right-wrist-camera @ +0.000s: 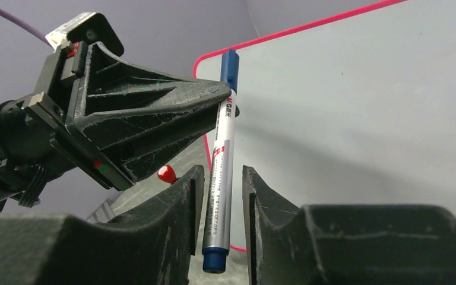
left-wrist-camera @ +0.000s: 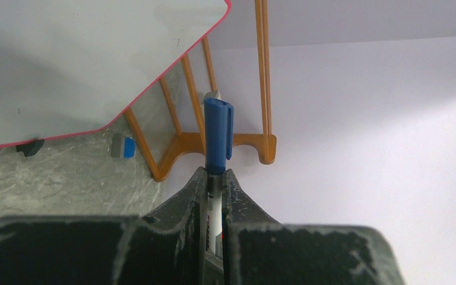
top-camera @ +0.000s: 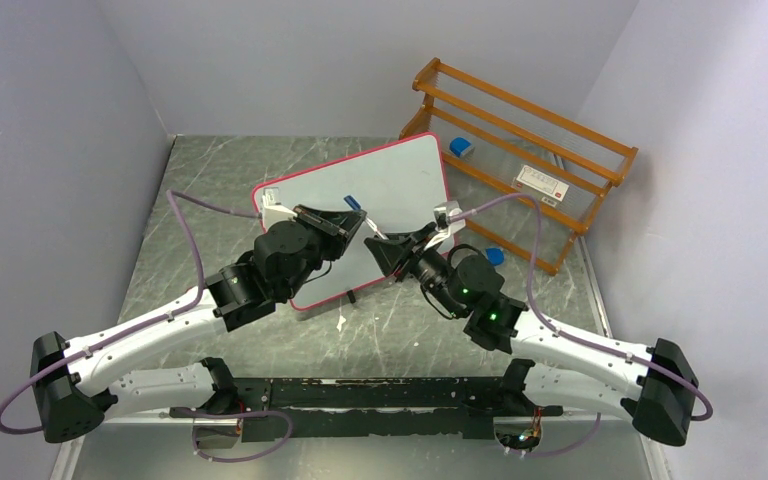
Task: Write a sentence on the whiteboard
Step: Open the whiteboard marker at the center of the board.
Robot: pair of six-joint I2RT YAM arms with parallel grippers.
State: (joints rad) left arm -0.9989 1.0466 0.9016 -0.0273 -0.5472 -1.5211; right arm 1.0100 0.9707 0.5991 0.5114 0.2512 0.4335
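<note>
The whiteboard (top-camera: 400, 180) is propped up at a slant on the table (top-camera: 210, 180), toward its far edge, one corner nearing the wooden rack (top-camera: 520, 150), and is showing no sentence yet. Above the board's near edge the left gripper (left-wrist-camera: 215, 178) is pinching the marker (right-wrist-camera: 224, 130) just below its blue cap. It is presenting the barrel to the right gripper (right-wrist-camera: 222, 172), whose jaws are standing narrow around it with slivers of gap, probably for uncapping or a handover.

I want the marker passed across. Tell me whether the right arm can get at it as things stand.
Probably yes. The marker, clamped near its cap by the left end effector, hangs inside the open right end effector, with a small gap on either side and nothing in between.
</note>
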